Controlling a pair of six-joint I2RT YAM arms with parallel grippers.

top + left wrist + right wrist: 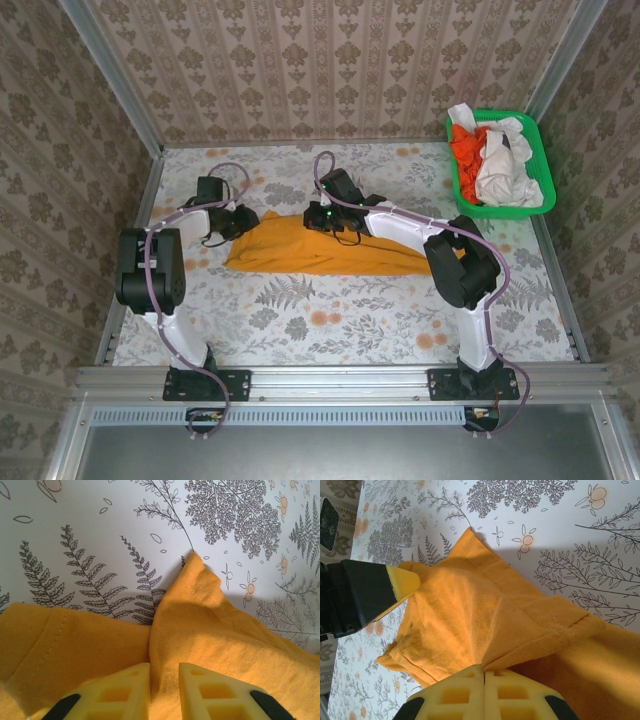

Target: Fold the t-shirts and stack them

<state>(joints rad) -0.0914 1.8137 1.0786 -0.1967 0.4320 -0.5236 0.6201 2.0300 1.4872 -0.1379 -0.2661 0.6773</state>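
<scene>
1. Currently the mustard-orange cloth t-shirt lies bunched lengthwise mid-way across the floral-print table. The red-orange and white shirts wait in the green plastic basket.
2. Right gripper: fingers together, pinching a hemmed shirt edge.
3. Left gripper: narrow gap with a cloth ridge between the fingers; I cannot tell if it grips.
4. Step, judged: grasping for a fold. Next: confirm the left pinch, then lift both evenly.

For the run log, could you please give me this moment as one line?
mustard t-shirt: on table | left gripper: closing on its fold | right gripper: shut on its fold | green basket: other t-shirts inside
</scene>
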